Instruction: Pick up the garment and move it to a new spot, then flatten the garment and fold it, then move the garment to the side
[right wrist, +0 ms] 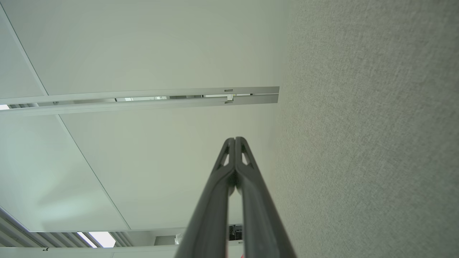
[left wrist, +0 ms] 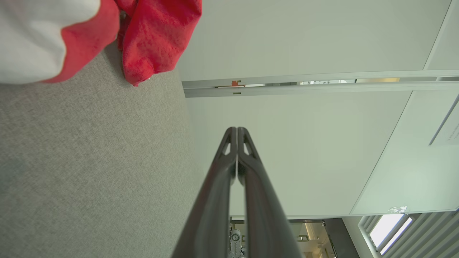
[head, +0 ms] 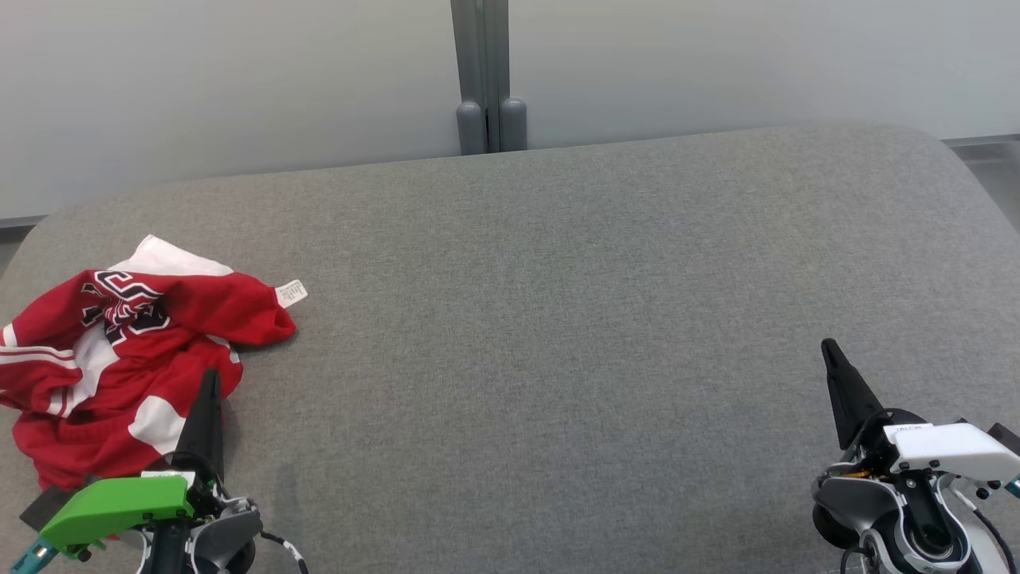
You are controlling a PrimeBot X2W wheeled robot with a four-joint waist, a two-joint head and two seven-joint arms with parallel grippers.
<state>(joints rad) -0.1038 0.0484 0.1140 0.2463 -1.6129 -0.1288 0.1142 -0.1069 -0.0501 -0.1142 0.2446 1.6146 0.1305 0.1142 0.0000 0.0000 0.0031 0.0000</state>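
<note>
Stretching wide, the grey fabric-covered desk (head: 558, 319) carries a crumpled red-and-white jersey garment (head: 119, 359) at its near-left corner. The left gripper (head: 210, 383), over the desk's near-left edge, and the right gripper (head: 830, 351), over its near-right edge, are both pressed together and empty. Pick-up looks unstarted; next, the left gripper should spread and pinch a fold. The black lettering (head: 123, 307) and white tag (head: 291, 293) are unreadable.

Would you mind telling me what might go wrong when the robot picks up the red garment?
The garment lies bunched in layers; a pinch may catch one fold and lift it twisted.
It sits near the left edge of the gray surface; a nudge could push it off.
The left gripper is shut beside it and would probably shove cloth unless it opens first.
</note>
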